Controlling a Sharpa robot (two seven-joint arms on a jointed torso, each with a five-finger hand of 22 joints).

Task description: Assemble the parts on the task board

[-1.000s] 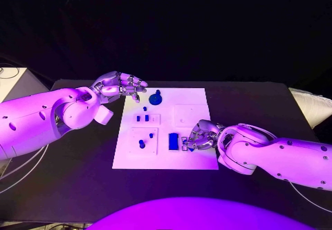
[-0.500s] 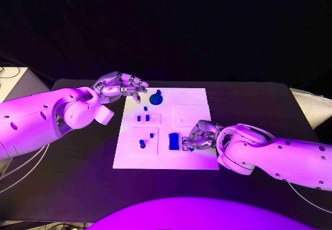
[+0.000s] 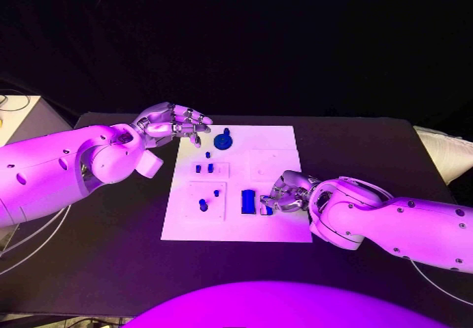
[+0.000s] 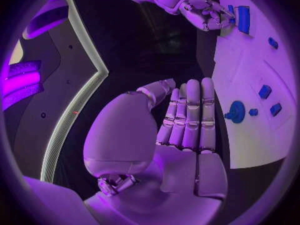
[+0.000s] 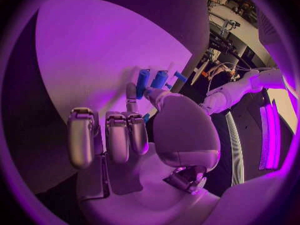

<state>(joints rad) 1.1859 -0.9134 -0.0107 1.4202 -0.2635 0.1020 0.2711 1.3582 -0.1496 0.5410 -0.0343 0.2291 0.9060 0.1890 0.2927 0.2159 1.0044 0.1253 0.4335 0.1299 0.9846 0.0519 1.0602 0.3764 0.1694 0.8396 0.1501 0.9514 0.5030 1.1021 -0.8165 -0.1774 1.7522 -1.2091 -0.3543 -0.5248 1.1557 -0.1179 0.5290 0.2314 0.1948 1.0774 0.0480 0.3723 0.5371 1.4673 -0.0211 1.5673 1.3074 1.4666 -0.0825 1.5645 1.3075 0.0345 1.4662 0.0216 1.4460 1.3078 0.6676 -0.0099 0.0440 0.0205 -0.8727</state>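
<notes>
both hands sit at the board [image 3: 281, 229]: left hand [image 3: 173, 123] empty, fingers apart; right hand [image 3: 283, 193] pinches a part [image 3: 264, 210].

The task board [image 3: 236, 225] is a white rectangular plate lying flat on the table, with shallow square recesses in its surface. All places below are taken from the board. A round blue disc with a peg [image 3: 223, 141] stands near its far edge. Two small blue pieces [image 3: 203, 168] sit in a recess left of centre. Two more blue pieces [image 3: 204, 203] lie in the near-left recess. A blue rectangular block [image 3: 247, 200] lies near the middle, nearer the front.
</notes>
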